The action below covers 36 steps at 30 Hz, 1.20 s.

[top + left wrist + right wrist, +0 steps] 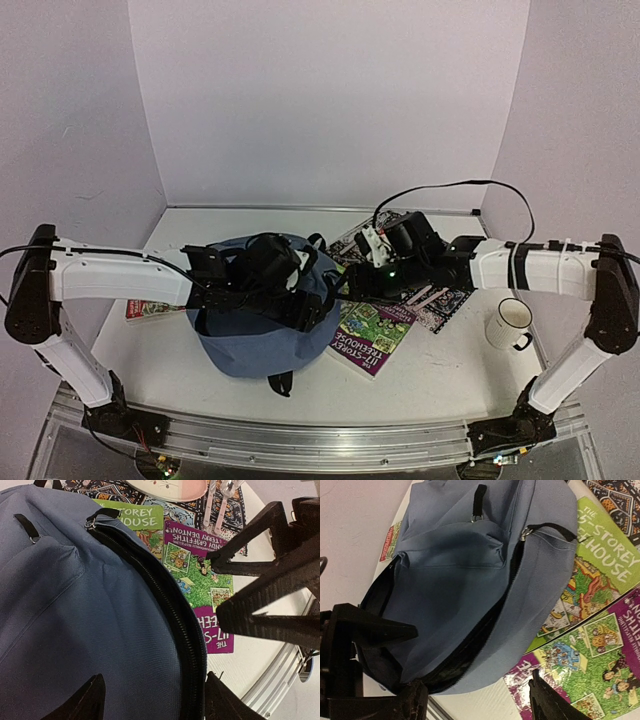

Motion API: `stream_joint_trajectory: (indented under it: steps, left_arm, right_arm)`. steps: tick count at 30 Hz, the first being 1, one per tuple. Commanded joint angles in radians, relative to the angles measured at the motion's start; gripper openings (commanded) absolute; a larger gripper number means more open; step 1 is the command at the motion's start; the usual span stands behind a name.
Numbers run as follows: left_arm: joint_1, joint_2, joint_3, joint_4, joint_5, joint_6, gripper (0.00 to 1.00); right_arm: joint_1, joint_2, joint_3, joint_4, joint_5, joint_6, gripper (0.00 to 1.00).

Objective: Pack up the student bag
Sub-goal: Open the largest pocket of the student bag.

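The grey-blue student bag [258, 338] lies flat left of the middle of the table. Its main black zipper [172, 610] runs along the right edge, and in the right wrist view [470, 645] it gapes partly open. My left gripper [312, 305] hovers over the bag's right edge, open and empty, its fingertips [92, 700] straddling the zipper. My right gripper [345, 285] is close beside it, open and empty, above the bag's edge and a purple-green book [580, 665]. Its dark fingers [260, 585] show in the left wrist view.
Two colourful books [372, 335] lie right of the bag on a patterned mat [445, 298]. A red book [148, 310] pokes out left of the bag. A white mug [510, 322] stands at the right. A plate [170, 487] sits on the mat.
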Motion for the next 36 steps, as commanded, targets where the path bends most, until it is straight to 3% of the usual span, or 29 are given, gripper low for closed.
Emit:
stream_joint_trajectory:
  steps: [1, 6, 12, 20, 24, 28, 36]
  left_arm:
    - [0.002, 0.033, 0.065, -0.018, 0.000, 0.013, 0.64]
    - [0.003, 0.047, 0.081, -0.049, -0.031, 0.009, 0.45]
    - [0.011, 0.016, 0.087, -0.070, -0.060, 0.009, 0.34]
    - [0.045, -0.004, 0.096, -0.095, -0.067, 0.015, 0.22]
    - [0.079, -0.008, 0.115, -0.122, -0.069, 0.056, 0.01]
    - [0.138, -0.032, 0.170, -0.161, -0.096, 0.172, 0.00]
    - [0.265, -0.047, 0.350, -0.251, -0.118, 0.480, 0.00]
  right_arm:
    - [0.010, 0.024, -0.023, 0.113, -0.012, 0.121, 0.69]
    - [0.017, 0.078, -0.034, 0.114, -0.015, 0.123, 0.64]
    - [0.024, 0.143, -0.064, 0.109, -0.018, 0.109, 0.54]
    - [0.028, 0.172, -0.088, 0.049, 0.061, 0.058, 0.33]
    - [0.029, 0.165, -0.077, 0.015, 0.097, 0.004, 0.12]
    - [0.031, 0.150, -0.063, -0.014, 0.121, -0.070, 0.00]
    - [0.049, 0.153, 0.037, -0.141, 0.200, -0.265, 0.00]
